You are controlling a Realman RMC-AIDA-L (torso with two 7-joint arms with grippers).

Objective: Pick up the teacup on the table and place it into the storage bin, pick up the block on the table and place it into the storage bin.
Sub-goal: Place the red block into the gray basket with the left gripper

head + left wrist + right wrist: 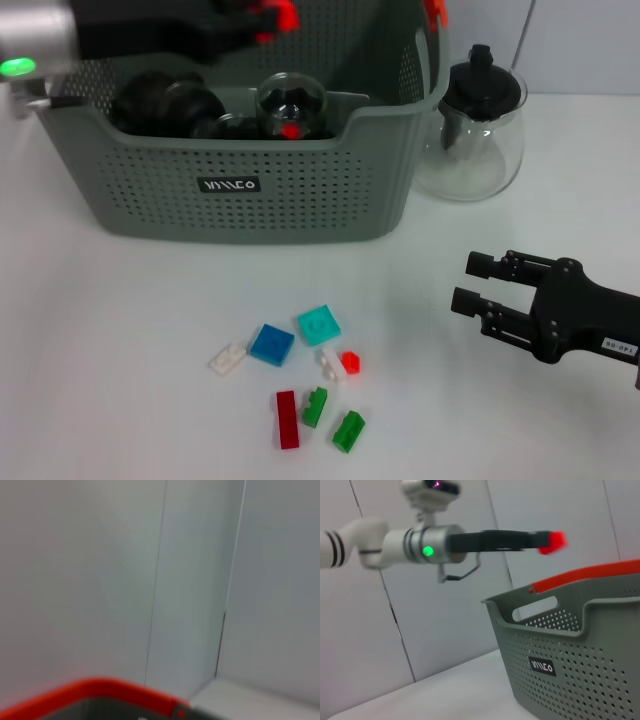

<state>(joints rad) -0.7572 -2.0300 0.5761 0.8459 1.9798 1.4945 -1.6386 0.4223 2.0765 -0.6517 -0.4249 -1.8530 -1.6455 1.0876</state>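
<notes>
We are seeing the left claw point(551, 541) hovering above the storage bin point(580, 665); the bin is sitting on the tabletop point(445, 692).

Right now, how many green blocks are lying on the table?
2. One green block lies beside the red block; the other green block lies nearer the right gripper. Others may be hidden inside the storage bin.
</notes>
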